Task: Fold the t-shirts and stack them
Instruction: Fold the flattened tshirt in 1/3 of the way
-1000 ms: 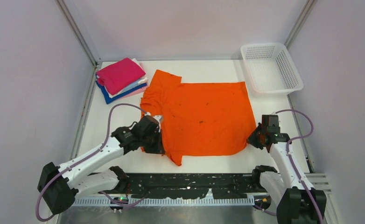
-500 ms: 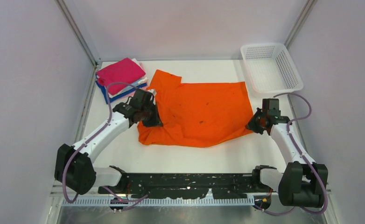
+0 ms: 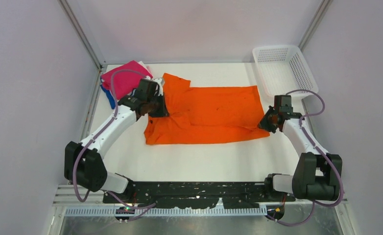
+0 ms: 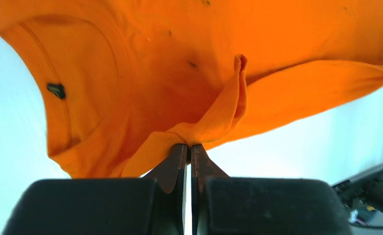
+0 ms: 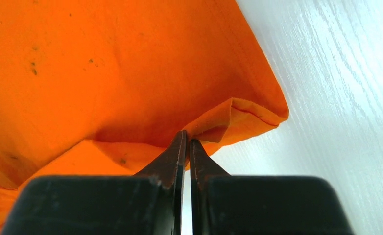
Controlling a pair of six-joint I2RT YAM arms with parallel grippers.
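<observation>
The bright orange t-shirt [image 3: 206, 115] lies across the middle of the table, its near half folded back over the far half. My left gripper [image 3: 159, 111] is shut on a pinch of its cloth near the collar end; the left wrist view shows the shirt [image 4: 179, 63] and its dark neck label [image 4: 56, 90] above the gripper [image 4: 188, 145]. My right gripper [image 3: 264, 123] is shut on the hem corner, as the right wrist view shows the shirt [image 5: 106, 73] in the gripper [image 5: 186, 138]. A stack of folded t-shirts [image 3: 123, 81], magenta on top, sits at the far left.
A white plastic mesh basket [image 3: 283, 71] stands at the far right corner. Bare white tabletop [image 3: 204, 159] lies between the shirt and the arm bases. Grey walls close in the left, right and back.
Both grippers have carried the near edge of the orange shirt away from the bases toward the back, folding the shirt lengthwise in half. Both stay shut on the cloth.
</observation>
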